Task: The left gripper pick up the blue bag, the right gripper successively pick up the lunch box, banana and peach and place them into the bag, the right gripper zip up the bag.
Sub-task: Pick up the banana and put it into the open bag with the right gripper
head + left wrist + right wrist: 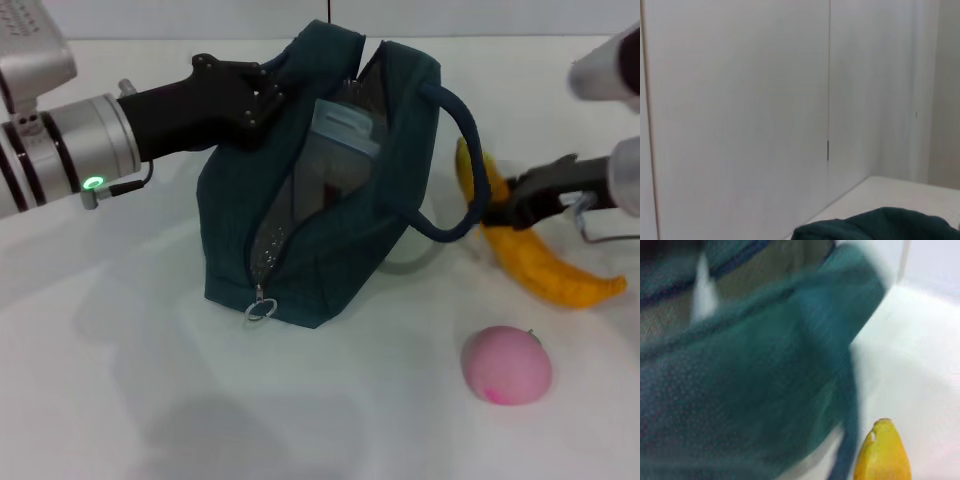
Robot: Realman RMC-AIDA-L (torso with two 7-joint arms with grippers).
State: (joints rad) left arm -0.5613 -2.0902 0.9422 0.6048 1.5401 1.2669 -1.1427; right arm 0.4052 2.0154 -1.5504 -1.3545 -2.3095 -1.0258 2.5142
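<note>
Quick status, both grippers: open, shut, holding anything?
Left gripper: shut on the blue bag, gripping its top edge.
Right gripper: jaws around the banana on the table; appears shut on it.

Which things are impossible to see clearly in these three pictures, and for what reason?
- lunch box: head view, the blue bag covers all but its upper part.
- left gripper: head view, fingertips meet the bag's top fabric; their grip is unclear.
- right gripper: head view, at the banana, contact unclear.
- Bag interior: right wrist view, blurred.
- Left wrist view: only a bag edge, cut off at the picture's edge.
- peach: underside hidden.
</note>
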